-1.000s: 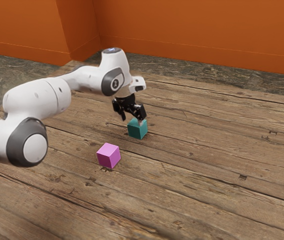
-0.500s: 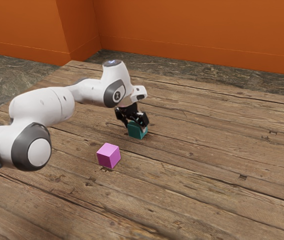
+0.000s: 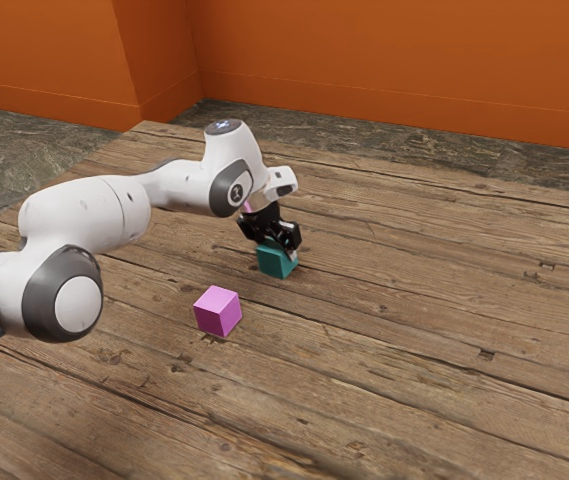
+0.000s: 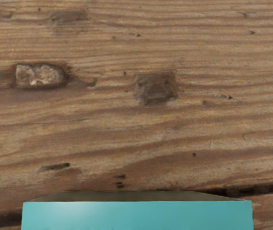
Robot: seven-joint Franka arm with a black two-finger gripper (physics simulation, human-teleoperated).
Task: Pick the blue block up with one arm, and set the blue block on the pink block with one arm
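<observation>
The end effector (image 3: 276, 245) sits low over the blue block (image 3: 277, 265) to grab it; whether it grips, I cannot tell.

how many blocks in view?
2. The blue-green block sits directly under the black gripper; the pink block stands apart on the wooden table, nearer the camera. Arm may hide others.

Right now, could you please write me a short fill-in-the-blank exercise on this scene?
1. The teal block lies directly under the ___.
2. The pink block has ___ stacked on it.
3. The table is built of ___ planks.
4. The wall behind it is ___.
Missing words: tool; nothing; wooden; orange.
</observation>
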